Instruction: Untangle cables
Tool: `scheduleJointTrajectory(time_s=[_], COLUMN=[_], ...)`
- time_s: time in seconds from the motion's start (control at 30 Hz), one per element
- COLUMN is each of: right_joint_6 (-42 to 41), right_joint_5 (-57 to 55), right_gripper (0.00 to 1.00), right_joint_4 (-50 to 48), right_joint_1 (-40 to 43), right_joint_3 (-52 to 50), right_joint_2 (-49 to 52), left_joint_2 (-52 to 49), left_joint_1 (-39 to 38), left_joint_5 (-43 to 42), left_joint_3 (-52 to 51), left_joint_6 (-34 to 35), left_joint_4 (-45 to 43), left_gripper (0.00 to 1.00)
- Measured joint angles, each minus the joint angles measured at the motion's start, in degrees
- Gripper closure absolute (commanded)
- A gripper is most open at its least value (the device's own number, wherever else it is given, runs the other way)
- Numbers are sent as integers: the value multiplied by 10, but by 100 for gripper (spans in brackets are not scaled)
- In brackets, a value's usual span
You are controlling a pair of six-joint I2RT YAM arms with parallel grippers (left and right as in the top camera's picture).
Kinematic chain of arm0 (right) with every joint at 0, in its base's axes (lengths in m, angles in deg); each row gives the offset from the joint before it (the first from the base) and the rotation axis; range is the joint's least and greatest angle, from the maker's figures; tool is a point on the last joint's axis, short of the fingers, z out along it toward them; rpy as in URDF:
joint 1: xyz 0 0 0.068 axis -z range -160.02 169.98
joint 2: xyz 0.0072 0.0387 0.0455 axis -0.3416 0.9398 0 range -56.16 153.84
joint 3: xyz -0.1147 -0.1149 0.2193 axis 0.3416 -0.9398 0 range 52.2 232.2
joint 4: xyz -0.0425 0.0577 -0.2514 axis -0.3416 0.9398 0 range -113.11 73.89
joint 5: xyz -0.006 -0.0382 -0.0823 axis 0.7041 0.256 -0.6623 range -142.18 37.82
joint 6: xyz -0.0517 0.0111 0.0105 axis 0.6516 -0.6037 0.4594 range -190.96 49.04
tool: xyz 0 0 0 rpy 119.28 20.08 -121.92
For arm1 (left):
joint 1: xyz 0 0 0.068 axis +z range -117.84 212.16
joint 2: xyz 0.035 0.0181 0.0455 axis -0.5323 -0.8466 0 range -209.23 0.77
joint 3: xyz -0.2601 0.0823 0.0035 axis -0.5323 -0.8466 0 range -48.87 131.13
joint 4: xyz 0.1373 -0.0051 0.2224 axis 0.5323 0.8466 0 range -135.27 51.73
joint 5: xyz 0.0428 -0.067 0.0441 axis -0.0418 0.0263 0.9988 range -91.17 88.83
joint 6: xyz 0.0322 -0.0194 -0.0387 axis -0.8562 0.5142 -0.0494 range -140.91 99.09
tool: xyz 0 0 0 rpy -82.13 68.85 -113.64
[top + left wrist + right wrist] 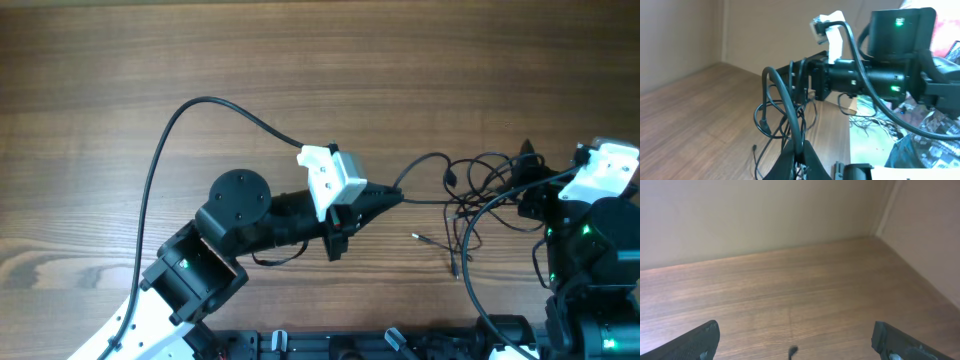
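A tangle of thin black cables hangs in the air above the wooden table right of centre. My left gripper points right at its left edge and is shut on one black cable; the left wrist view shows the fingers pinching that cable, with the tangle rising just beyond. My right gripper sits at the tangle's right side. In the right wrist view its fingers are spread wide and empty, with only a small black cable tip between them.
Loose cable ends dangle above the table below the tangle. A long black cable arcs from the left arm to its wrist camera. The right arm's body fills the left wrist view behind the tangle.
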Motion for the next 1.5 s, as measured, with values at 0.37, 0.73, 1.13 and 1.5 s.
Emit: scheduleJointTrajectory(time_s=[0.37, 0.73, 1.13, 1.5], right_joint_6=[9, 88, 97, 97], right_joint_5=[152, 341, 376, 376], right_gripper=[0, 0, 0, 0], right_joint_4=[-100, 1, -2, -2], right_joint_1=[0, 2, 2, 2], right_joint_3=[-3, -3, -3, -3], right_joint_2=[0, 27, 77, 77], left_joint_2=[0, 1, -110, -384], left_joint_1=[0, 0, 0, 1], left_joint_5=[270, 316, 525, 425], left_joint_3=[0, 0, 7, 7], left_joint_6=[26, 65, 98, 60], left_joint_4=[6, -95, 62, 31], left_gripper=[96, 52, 0, 6])
